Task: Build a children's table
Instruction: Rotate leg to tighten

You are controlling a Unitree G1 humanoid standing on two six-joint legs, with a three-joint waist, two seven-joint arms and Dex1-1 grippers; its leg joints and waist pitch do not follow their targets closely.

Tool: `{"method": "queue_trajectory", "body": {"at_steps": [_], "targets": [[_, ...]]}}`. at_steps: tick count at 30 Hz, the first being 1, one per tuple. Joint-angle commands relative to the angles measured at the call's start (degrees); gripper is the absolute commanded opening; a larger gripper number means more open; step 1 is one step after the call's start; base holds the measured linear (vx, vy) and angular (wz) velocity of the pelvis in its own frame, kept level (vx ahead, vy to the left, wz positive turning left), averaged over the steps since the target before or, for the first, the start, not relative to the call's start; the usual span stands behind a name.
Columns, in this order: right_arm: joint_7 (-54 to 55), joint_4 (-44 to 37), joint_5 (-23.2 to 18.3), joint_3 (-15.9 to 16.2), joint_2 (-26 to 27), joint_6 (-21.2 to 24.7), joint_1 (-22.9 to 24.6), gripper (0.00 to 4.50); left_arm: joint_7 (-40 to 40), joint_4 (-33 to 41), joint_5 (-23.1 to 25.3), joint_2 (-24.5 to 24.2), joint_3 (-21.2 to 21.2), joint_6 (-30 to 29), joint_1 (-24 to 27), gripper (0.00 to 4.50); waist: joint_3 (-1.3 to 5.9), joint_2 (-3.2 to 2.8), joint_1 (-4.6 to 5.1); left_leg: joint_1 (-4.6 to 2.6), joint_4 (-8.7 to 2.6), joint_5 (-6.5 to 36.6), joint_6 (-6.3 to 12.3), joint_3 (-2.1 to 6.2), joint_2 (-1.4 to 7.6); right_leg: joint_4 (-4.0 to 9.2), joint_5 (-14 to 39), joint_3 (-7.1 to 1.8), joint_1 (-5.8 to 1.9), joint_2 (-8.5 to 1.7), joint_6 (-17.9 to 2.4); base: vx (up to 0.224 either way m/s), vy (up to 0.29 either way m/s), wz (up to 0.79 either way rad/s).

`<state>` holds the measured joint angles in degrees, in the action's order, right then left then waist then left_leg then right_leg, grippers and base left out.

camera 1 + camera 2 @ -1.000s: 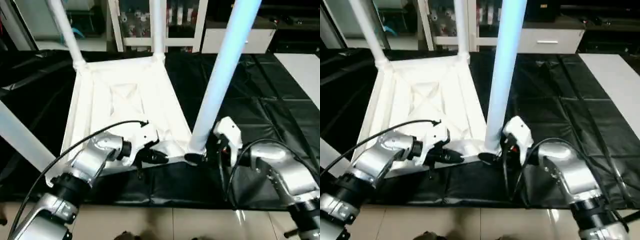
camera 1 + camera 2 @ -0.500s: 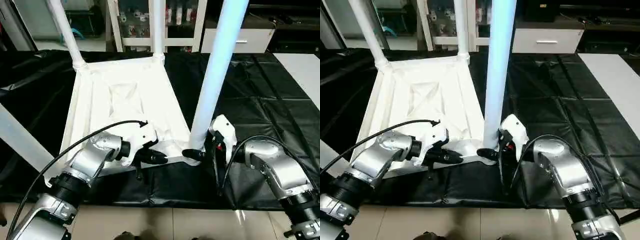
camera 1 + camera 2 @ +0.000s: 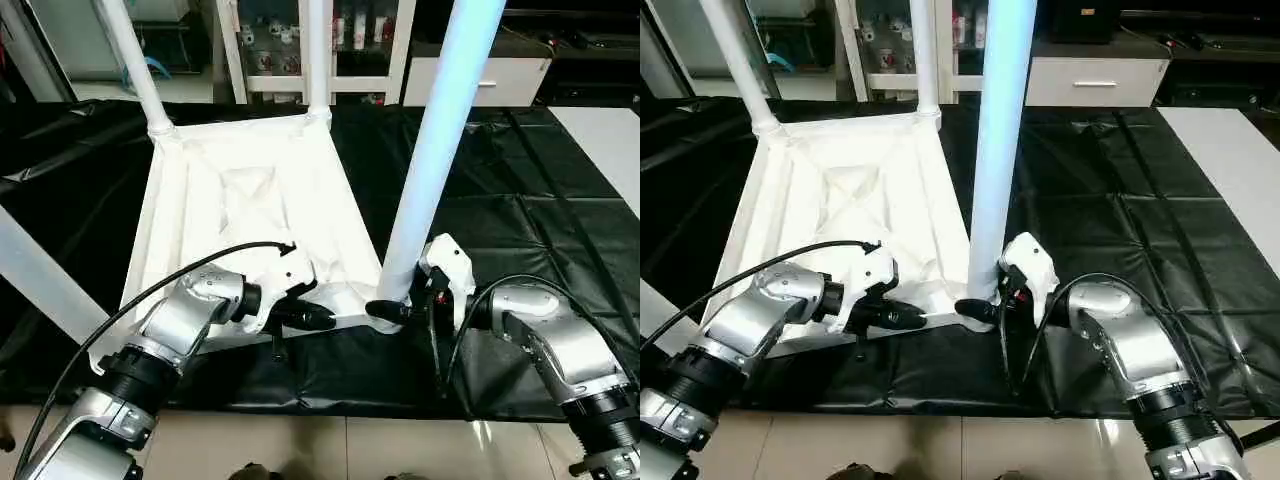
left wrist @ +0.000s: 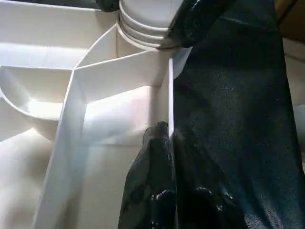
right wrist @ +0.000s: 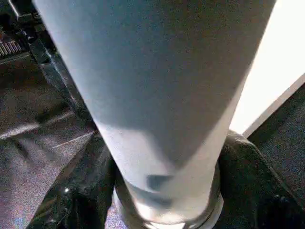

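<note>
The tabletop [image 3: 250, 215] lies upside down on the black-covered work surface [image 3: 520, 210], ribbed underside up. Behind it stands a white glass-door cabinet [image 3: 318, 45], with a white drawer unit [image 3: 478, 78] beside it. Pale floor tiles [image 3: 330, 445] run along the near edge of the cover. A black cable [image 3: 170, 280] loops over my left forearm, and another [image 3: 440, 340] hangs at my right wrist.

Two far legs [image 3: 135, 65] [image 3: 317, 55] stand upright in their corner sockets. A third white leg [image 3: 40, 285] crosses the near left side at a slant; its seating cannot be judged. The near right leg [image 3: 432, 150] rises upright from its socket and blocks part of the cabinet.

My left gripper [image 3: 312, 318] is closed on the thin near rim of the tabletop, one finger [image 4: 152, 186] either side of the rim wall. My right gripper [image 5: 164, 191] has its fingers [image 5: 76, 200] set round the base of the near right leg, touching it on both sides just above the socket collar.

Against a second ago, the near right leg stands straighter, and my right fingers have narrowed from a wider opening onto it. My left gripper has not changed.

The tabletop is smooth white plastic with crossed stiffening ribs and round ringed sockets. The legs are round and smooth. The cover is creased, glossy black sheeting.
</note>
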<state>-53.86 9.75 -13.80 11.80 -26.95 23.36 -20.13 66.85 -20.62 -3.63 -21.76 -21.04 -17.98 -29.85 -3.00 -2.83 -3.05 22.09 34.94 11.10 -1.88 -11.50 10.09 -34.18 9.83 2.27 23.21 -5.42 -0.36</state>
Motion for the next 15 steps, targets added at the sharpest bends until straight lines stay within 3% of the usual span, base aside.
{"method": "queue_trajectory", "body": {"at_steps": [1,4,5,7,8,11,14,15], "targets": [[6.28,3.15,1.62,-0.99,3.66,-0.77,0.11,2.64,-0.96,1.21,-1.22,1.55,0.79,0.37,-0.30,0.00,4.21,0.20,0.34,-1.40,-4.17,8.80,3.32,1.21,2.77,3.01,6.69,-1.65,-2.58,-2.58,-14.80,0.000,0.000,0.00],[13.63,7.18,2.13,-3.74,7.37,-1.15,-1.00,2.64,-4.48,-0.69,-0.86,3.58,1.80,0.23,-1.06,0.00,3.96,0.36,1.27,-1.25,-4.50,11.83,1.28,1.37,2.48,3.51,10.95,-1.51,-2.49,-2.53,-14.05,0.000,0.000,0.00],[20.94,10.79,2.92,-6.05,10.57,-2.23,-1.99,2.63,-7.91,-3.36,-0.75,5.89,2.96,0.21,-2.32,0.00,3.97,0.47,1.61,-1.19,-4.63,12.96,0.55,1.54,2.49,3.60,12.84,-1.48,-2.64,-2.53,-13.29,0.000,0.000,0.00],[28.70,14.76,3.58,-8.42,13.73,-3.03,-3.29,2.63,-12.70,-7.12,-0.10,8.58,4.19,0.76,-4.15,0.00,3.84,0.28,2.16,-1.47,-4.75,15.58,-0.86,1.61,2.32,4.02,16.76,-1.45,-2.25,-2.53,-12.37,0.000,0.000,0.00],[31.42,16.31,3.99,-9.03,14.67,-3.37,-3.86,2.63,-14.79,-8.78,0.25,9.65,4.65,1.25,-4.99,0.00,3.77,0.48,2.59,-1.51,-4.79,16.80,-1.45,1.68,2.22,4.33,18.70,-1.42,-2.09,-2.52,-11.68,0.000,0.000,0.00],[39.65,21.80,5.31,-10.16,17.67,-5.62,-6.34,2.63,-22.68,-14.28,0.85,13.53,6.60,2.22,-7.99,0.00,3.92,0.41,3.01,-1.47,-4.68,16.86,-0.98,1.70,2.16,4.66,19.00,-1.49,-2.14,-2.57,-10.76,0.000,0.000,0.00],[49.42,29.35,5.40,-12.83,22.32,-8.62,-10.95,2.63,-34.15,-20.39,1.49,18.16,9.71,2.34,-11.67,0.00,4.09,0.44,3.15,-1.38,-4.50,14.87,-0.20,1.59,1.96,4.61,16.66,-1.43,-2.15,-2.47,-11.53,0.000,0.000,0.00],[49.42,29.35,5.40,-12.83,22.32,-8.62,-10.95,2.63,-34.15,-20.39,1.49,18.16,9.71,2.34,-11.67,0.00,4.12,0.45,3.20,-1.35,-4.42,14.79,0.01,1.48,1.89,4.63,16.72,-1.40,-2.10,-2.44,-11.66,0.000,0.000,0.00]]}}
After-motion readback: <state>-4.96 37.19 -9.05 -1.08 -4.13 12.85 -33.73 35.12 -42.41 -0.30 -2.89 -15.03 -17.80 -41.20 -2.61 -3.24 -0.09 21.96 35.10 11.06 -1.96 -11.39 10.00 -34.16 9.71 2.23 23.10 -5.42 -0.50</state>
